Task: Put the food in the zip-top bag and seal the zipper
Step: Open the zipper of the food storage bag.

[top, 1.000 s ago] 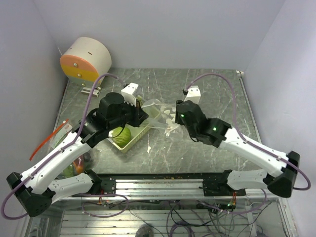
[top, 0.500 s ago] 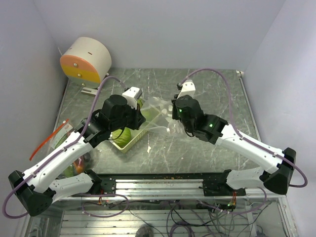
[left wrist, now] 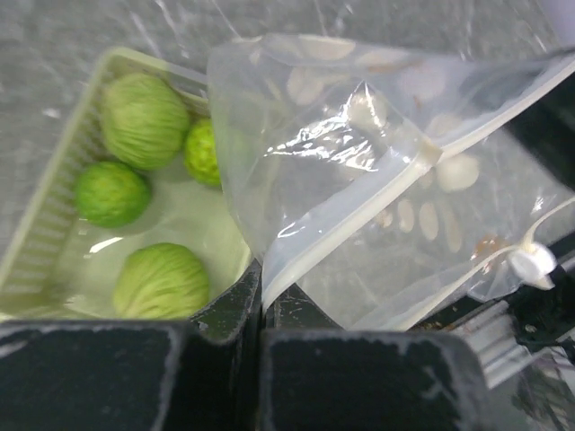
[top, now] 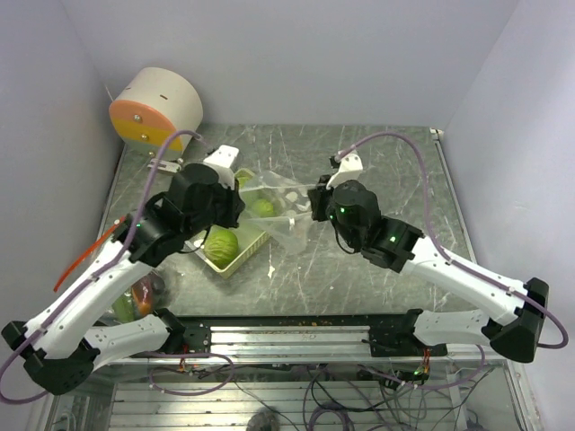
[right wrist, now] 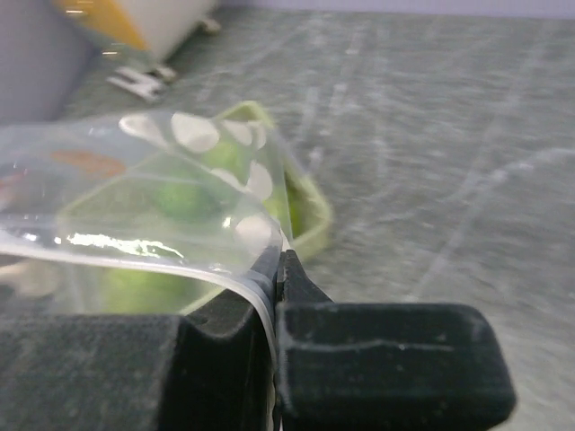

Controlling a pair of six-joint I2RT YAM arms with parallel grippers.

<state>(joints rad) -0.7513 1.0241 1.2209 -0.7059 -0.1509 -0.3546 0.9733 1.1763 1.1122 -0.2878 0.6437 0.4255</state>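
A clear zip-top bag [top: 280, 208] hangs stretched between my two grippers, above the far end of the pale-green basket [top: 235, 261]. My left gripper [left wrist: 262, 287] is shut on the bag's [left wrist: 359, 180] white zipper edge. My right gripper [right wrist: 278, 260] is shut on the opposite rim of the bag [right wrist: 162, 197]. The white slider [left wrist: 532, 260] sits on the bag's front edge, toward my right gripper. Several bumpy light-green balls of food [left wrist: 139, 117] [left wrist: 112, 193] [left wrist: 162, 280] lie in the basket [left wrist: 36, 242]. One ball [top: 221, 242] shows beside the left arm.
A white and orange cylinder [top: 157, 108] stands at the back left. An orange and green piece [top: 144, 298] lies at the table's left edge, partly under the left arm, near a red-orange strip [top: 85, 256]. A small whitish mark [top: 271, 269] lies in front of the basket.
The right gripper has closed on the bag's rim and risen toward the back. The left arm has swung left and back, and the bag is now pulled taut between them.
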